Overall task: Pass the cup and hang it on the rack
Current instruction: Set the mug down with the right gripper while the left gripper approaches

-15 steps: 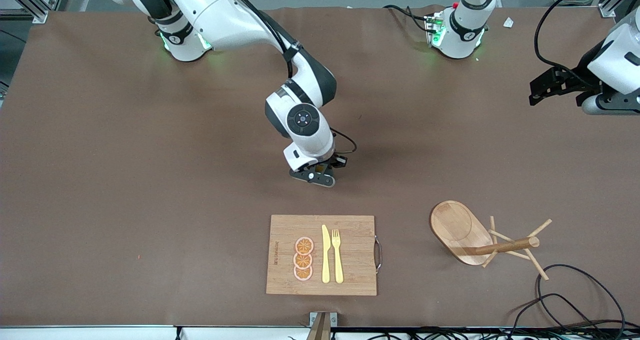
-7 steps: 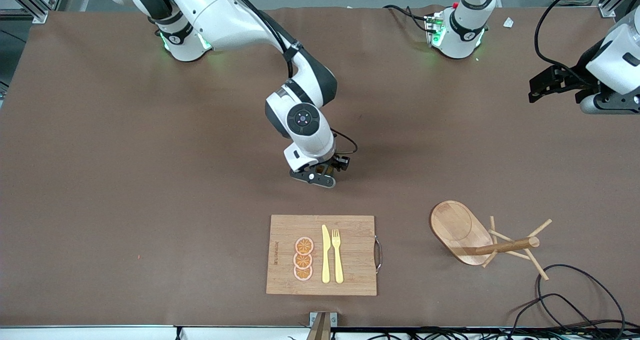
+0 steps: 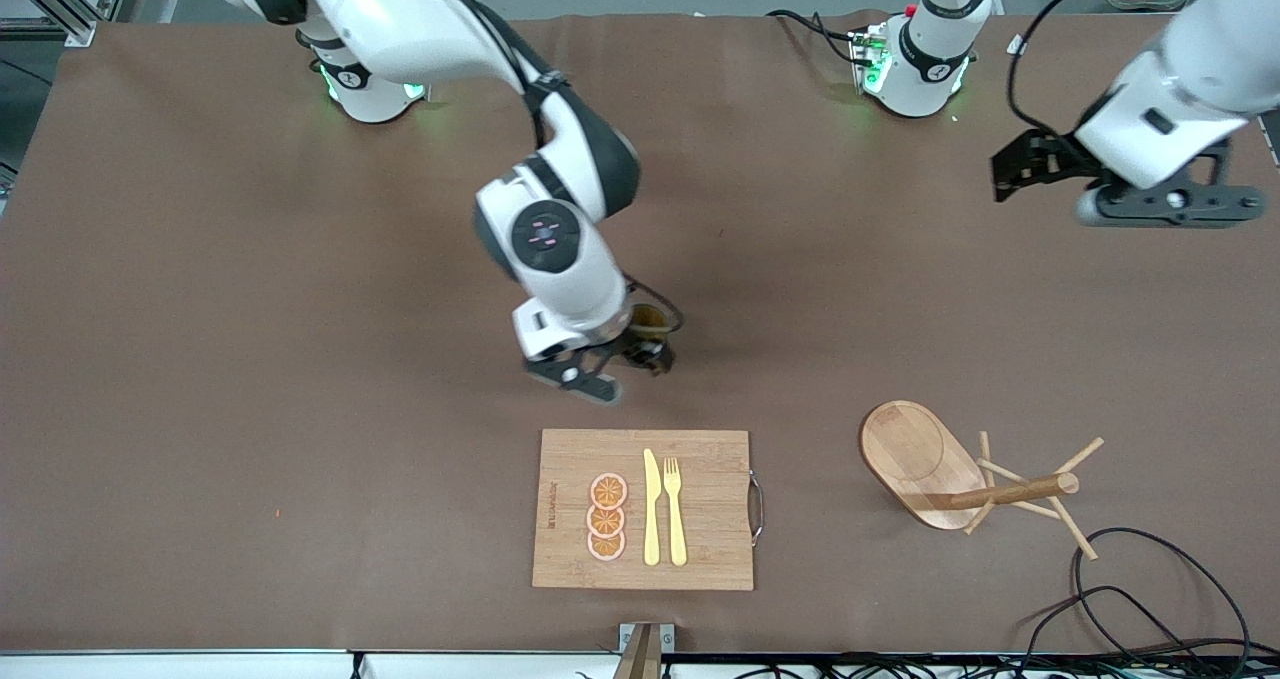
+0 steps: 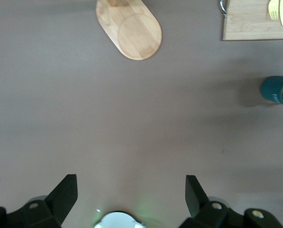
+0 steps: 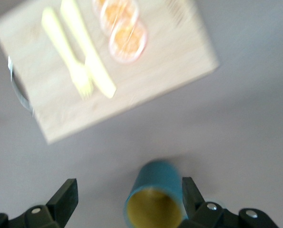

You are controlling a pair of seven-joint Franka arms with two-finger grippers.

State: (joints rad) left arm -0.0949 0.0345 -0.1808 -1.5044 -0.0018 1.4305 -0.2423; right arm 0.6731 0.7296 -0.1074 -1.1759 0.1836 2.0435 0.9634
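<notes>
The teal cup stands upright on the table, farther from the front camera than the cutting board, its yellowish inside showing. My right gripper hangs just above it, open. In the right wrist view the cup sits between the spread fingers, close against one fingertip. The wooden rack is toward the left arm's end, its post and thin pegs pointing toward that end. My left gripper hangs open and empty above the table near its own base. Its wrist view shows the cup and the rack's base farther off.
A bamboo cutting board with orange slices, a yellow knife and a fork lies near the table's front edge. Black cables loop on the table beside the rack, nearer the front camera.
The right gripper has opened and let go of the cup, then shifted toward the right arm's end. The left arm has swung in toward the table's middle.
</notes>
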